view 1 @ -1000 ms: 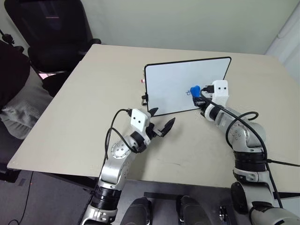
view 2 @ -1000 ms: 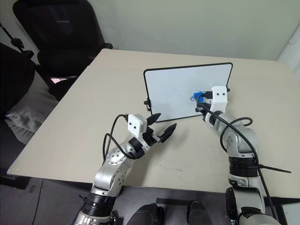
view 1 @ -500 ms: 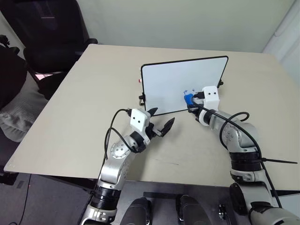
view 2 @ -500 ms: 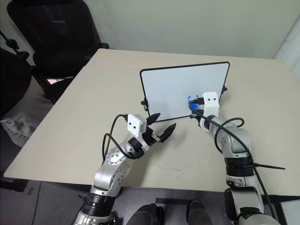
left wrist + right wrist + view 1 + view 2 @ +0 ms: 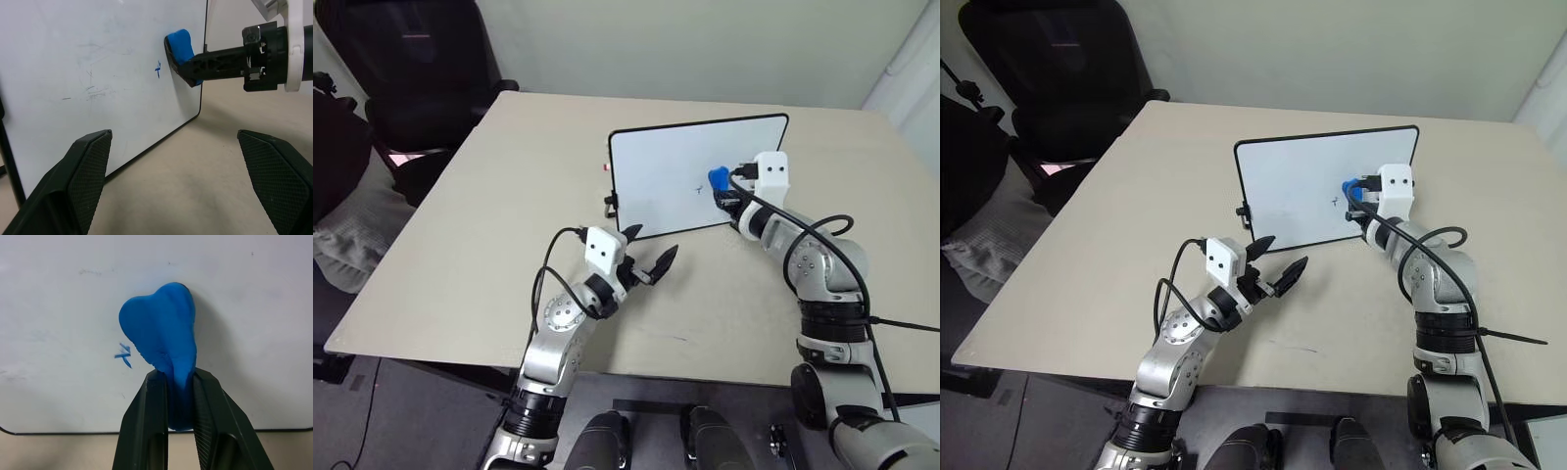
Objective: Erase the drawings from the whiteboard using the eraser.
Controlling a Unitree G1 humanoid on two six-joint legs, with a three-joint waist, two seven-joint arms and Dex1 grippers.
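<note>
Blue and squeezed out of shape, the eraser (image 5: pixel 161 338) is pinched in the right pincer (image 5: pixel 180 387) and pressed flat against the whiteboard (image 5: pixel 666 181), which stands tilted on the beige tabletop (image 5: pixel 489 225). Just left of it sits a small blue remnant of the drawings (image 5: pixel 123 355). The left pincer (image 5: pixel 651 259) hovers spread near the board's near left corner, holding nothing.

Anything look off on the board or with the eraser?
The eraser is squashed out of shape where the right pincer pinches it against the whiteboard. A small blue mark sits beside it, plus faint smudges.
</note>
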